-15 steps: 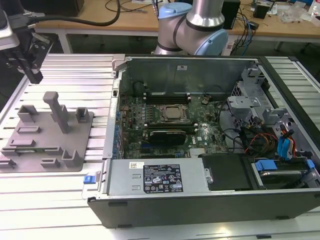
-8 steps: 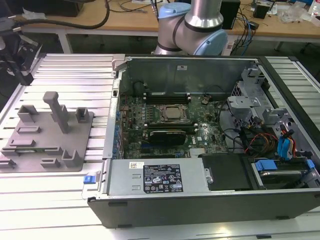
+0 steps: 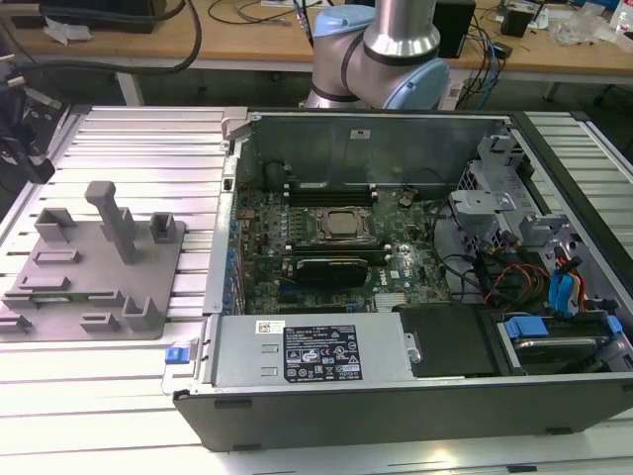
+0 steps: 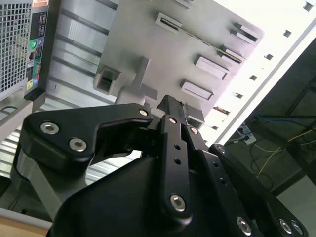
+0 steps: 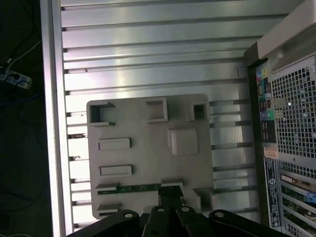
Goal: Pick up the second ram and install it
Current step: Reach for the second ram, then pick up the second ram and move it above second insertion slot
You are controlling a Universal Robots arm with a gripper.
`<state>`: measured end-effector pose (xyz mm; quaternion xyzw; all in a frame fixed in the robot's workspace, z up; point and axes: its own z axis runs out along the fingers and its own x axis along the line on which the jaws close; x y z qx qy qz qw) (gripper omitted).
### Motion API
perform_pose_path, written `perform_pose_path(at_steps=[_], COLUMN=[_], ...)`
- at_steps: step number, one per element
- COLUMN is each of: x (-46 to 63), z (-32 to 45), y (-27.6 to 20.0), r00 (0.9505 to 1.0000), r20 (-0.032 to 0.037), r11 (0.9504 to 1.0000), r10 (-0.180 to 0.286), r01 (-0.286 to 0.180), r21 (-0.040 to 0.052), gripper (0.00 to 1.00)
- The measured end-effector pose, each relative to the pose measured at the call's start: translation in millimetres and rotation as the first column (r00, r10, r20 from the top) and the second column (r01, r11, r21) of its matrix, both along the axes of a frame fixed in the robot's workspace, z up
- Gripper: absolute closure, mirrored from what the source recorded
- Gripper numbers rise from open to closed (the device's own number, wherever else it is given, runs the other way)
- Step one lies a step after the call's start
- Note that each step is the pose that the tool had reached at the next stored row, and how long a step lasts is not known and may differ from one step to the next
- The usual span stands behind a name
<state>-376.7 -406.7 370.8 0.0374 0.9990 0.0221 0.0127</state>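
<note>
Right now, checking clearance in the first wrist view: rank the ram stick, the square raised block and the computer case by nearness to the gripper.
1. ram stick, in a fixture slot beside the gripper.
2. square raised block, mid-fixture.
3. computer case, beyond the fixture's edge.

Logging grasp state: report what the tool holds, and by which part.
Nothing, it seems: the second ram lies in the grey fixture, and the tool hovers over it.
</note>
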Motion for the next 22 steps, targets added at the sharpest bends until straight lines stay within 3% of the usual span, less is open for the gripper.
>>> perform_pose_path(at_steps=[15,22], x=[-19.9,-20.0], z=[-27.7,-28.3], y=[-11.8,-11.8], r00=[0.9999,0.9999], r20=[-0.0143,-0.0142], r11=[1.0,1.0], r10=[0.0,0.0], r01=[0.0,0.0], r21=[-0.0005,-0.0005], gripper=[0.92,0.92])
